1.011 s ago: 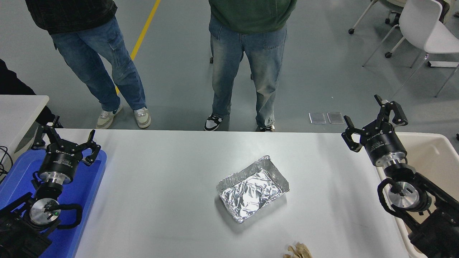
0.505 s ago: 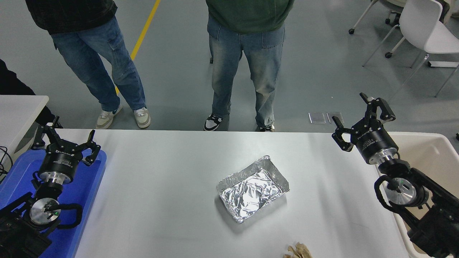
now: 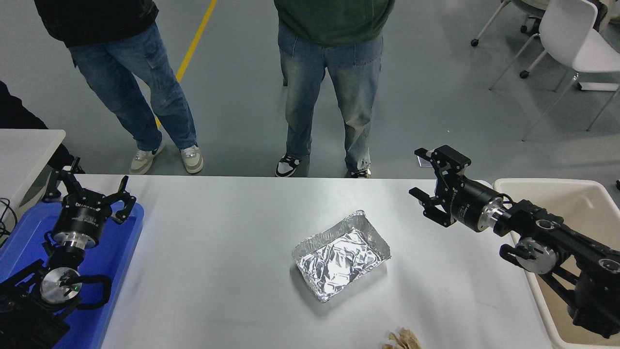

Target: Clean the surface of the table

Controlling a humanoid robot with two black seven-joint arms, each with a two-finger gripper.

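The table surface [image 3: 218,252] is a wide white-grey top. A crumpled silver foil tray [image 3: 340,254] lies on it a little right of centre. A crumpled brownish paper scrap [image 3: 402,340] lies at the front edge. My right gripper [image 3: 425,177] is open and empty, turned to point left, above the table's far right part, up and right of the foil tray. My left gripper [image 3: 89,188] is open and parked over the blue tray at the lower left.
A blue plastic tray [image 3: 114,271] lies at the table's left end. A cream bin [image 3: 581,203] stands beside the right end. Two people in jeans stand at the far side. A small white table [image 3: 24,145] is at the left. White chairs are at the top right.
My right arm has swung left and turned its open gripper from pointing away to pointing left, moving from over the bin's edge to over the table. The left arm has not moved.
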